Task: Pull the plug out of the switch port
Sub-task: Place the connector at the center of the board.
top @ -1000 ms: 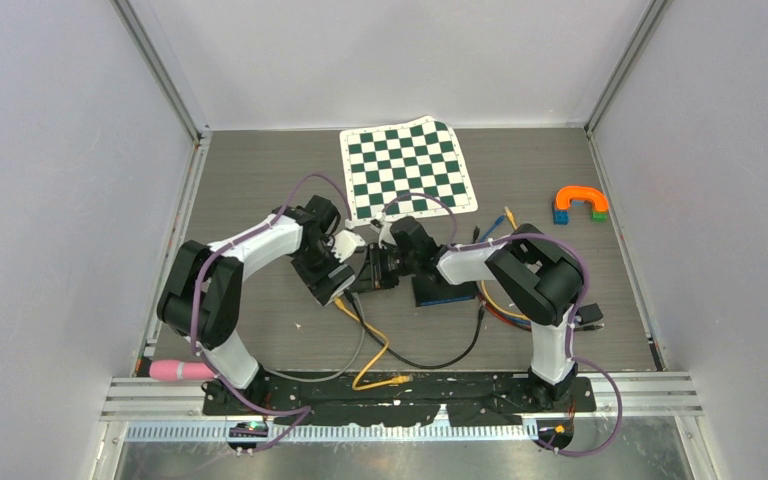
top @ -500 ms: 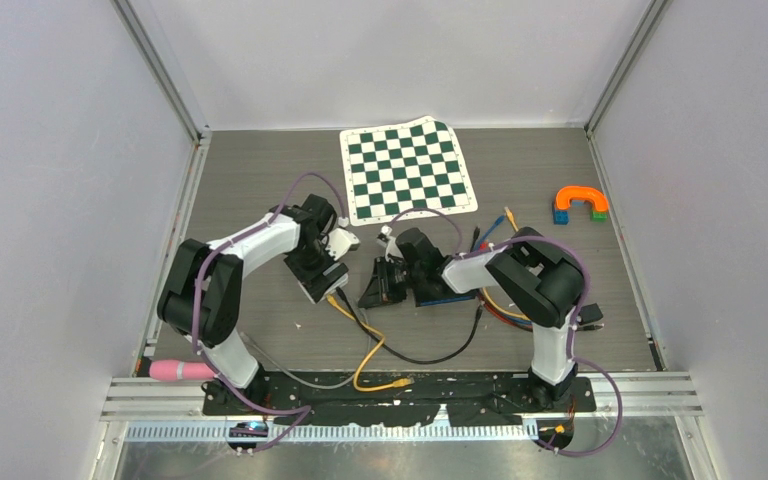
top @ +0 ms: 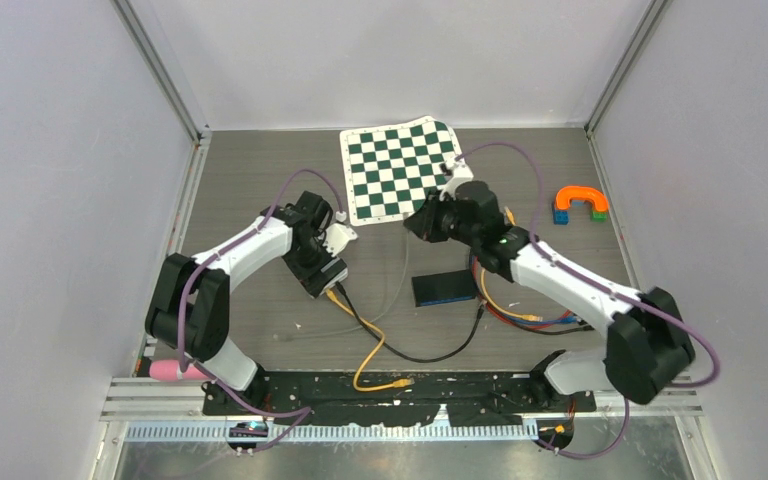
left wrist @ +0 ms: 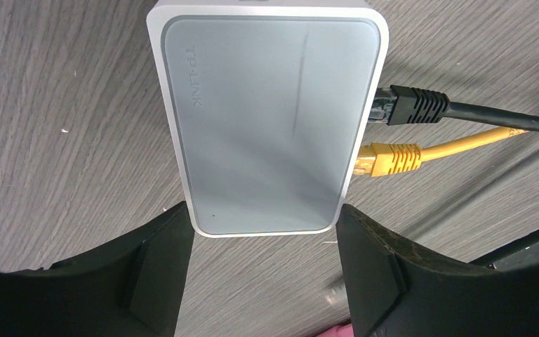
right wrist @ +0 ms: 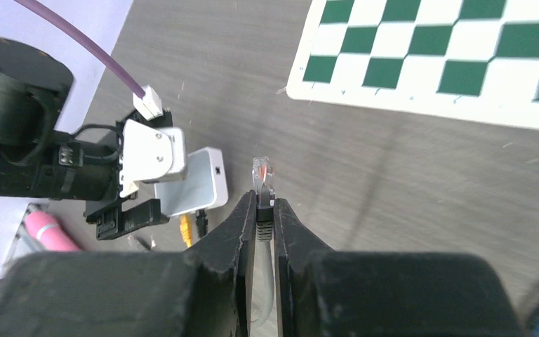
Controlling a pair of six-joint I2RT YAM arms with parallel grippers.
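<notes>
**Left wrist view.** The left tool (left wrist: 263,214) straddles the near end of the switch (left wrist: 267,119), one finger against each long side, and clamps it to the tabletop (left wrist: 56,140). The long axis of the switch runs straight away from the tool. Two connectors are seated in the ports on its right side: a black plug (left wrist: 410,105) and a yellow plug (left wrist: 389,158). Both leads run off to the right.

**Right wrist view.** The right tool (right wrist: 264,203) is closed on the grey plug (right wrist: 262,170), gripping it at the boot. The clear tip projects beyond the fingertips. The long axis of the plug is in line with the fingers and points away from the wrist. The plug is clear of every port. The switch lies left of the tip and well apart from it, under the left tool.

**Top external view.** The right tool is raised near the near edge of the checkered mat (top: 410,170). It lies to the right of the left tool and farther from the arm bases.

**Assessment.** The extraction is judged complete, since open tabletop lies between the grey plug and the switch. The right arm carries the plug, so the coming move falls to it. That move needs only a clear spot to the right, away from the switch, where the plug is lowered and released.
</notes>
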